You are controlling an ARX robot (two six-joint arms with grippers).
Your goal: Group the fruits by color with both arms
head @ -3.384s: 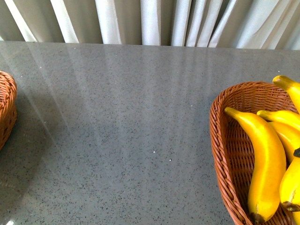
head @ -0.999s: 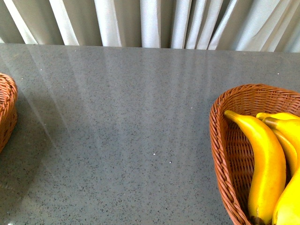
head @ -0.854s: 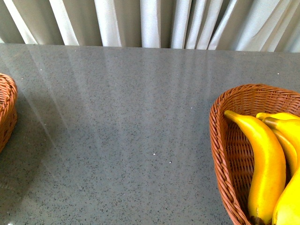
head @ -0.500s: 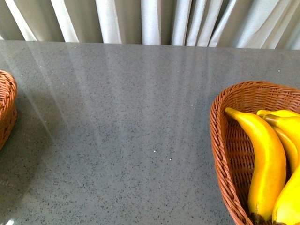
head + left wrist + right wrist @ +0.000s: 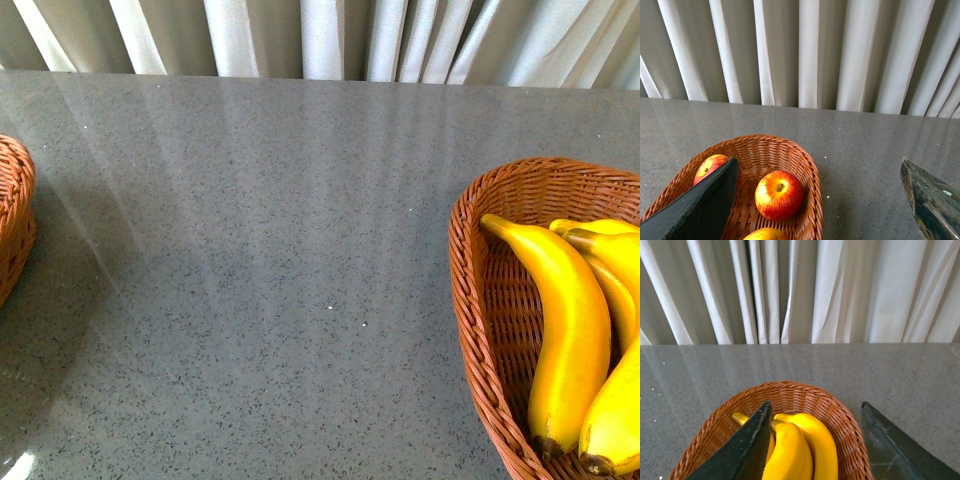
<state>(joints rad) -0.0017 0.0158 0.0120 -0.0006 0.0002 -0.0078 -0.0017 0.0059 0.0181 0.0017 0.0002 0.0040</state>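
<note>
Four yellow bananas (image 5: 570,340) lie in the brown wicker basket (image 5: 470,300) at the table's right side. In the right wrist view my right gripper (image 5: 815,403) hangs open above that basket (image 5: 790,388), with the bananas (image 5: 812,442) below its fingers (image 5: 747,450), touching none. My left gripper (image 5: 818,160) is open over the left basket (image 5: 807,170). That basket holds a red and yellow apple (image 5: 779,195), a second apple (image 5: 710,166) half hidden by a finger (image 5: 700,210), and a third apple (image 5: 767,234) at the picture's edge. Neither arm shows in the front view.
The grey speckled table (image 5: 300,260) spreads between the two baskets; only the rim of the left basket (image 5: 15,220) shows in the front view. Pale pleated curtains (image 5: 330,35) hang behind the table's far edge.
The banana that stood above the right basket's far rim 3.4 s ago now lies down inside it with the others. The front view has shifted a little; the table's far edge sits higher.
</note>
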